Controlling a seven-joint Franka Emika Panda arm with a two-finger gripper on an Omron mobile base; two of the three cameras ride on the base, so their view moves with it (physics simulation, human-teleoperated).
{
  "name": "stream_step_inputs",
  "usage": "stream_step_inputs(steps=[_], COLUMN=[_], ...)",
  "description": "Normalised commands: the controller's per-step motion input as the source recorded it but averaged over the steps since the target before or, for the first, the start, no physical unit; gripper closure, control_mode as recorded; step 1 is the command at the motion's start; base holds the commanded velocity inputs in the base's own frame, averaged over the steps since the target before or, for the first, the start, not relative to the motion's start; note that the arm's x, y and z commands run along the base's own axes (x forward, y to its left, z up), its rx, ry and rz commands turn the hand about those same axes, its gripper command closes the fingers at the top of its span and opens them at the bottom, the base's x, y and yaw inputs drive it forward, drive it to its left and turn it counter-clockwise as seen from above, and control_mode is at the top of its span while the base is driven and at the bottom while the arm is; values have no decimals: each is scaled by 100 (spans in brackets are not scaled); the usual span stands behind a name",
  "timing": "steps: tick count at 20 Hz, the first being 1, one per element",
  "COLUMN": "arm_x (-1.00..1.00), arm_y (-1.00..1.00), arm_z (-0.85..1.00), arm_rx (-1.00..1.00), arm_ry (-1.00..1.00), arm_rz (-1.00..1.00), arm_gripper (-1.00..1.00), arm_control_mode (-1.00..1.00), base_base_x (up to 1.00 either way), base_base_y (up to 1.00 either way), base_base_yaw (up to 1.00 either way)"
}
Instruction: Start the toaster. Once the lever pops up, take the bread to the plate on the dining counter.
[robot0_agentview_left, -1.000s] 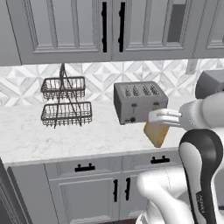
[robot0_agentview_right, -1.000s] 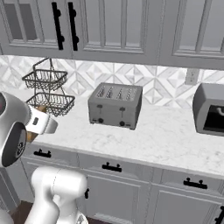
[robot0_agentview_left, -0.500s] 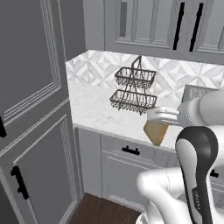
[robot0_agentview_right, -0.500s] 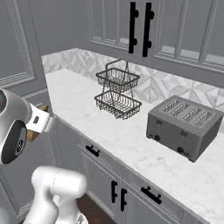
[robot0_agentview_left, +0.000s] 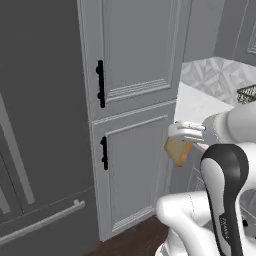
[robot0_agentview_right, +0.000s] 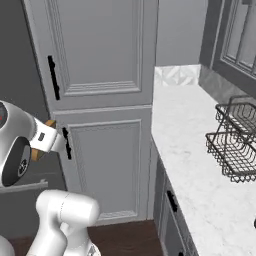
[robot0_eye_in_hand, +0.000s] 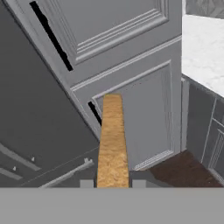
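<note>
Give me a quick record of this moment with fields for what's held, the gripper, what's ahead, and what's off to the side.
held: the bread, edge-on in the hand view
gripper: gripper shut on the bread
ahead: tall grey cabinet doors with black handles
side: white marble worktop carrying a wire basket rack
floor: dark wood floor

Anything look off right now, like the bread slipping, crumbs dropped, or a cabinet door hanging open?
Nothing stands out. The bread hangs from the gripper in front of the tall cabinet, and the hand view shows it edge-on and straight between the fingertips. The cabinet doors look shut, and the counter shows no crumbs or spills.
</note>
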Motion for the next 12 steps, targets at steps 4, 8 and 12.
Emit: stream_step_inputs(steps=[4, 8, 12], arm_x=[0, 0, 0], arm_y=[0, 0, 0], arm_z=[0, 0, 0], arm_rx=[0, 0, 0], arm_ry=[0, 0, 0], arm_rz=[0, 0, 0], arm_gripper=[100, 100, 100], arm_control_mode=[100, 100, 100], base_base_x=[-20, -22, -6], base_base_y=[0, 0, 0], base_base_yaw=[100, 100, 100])
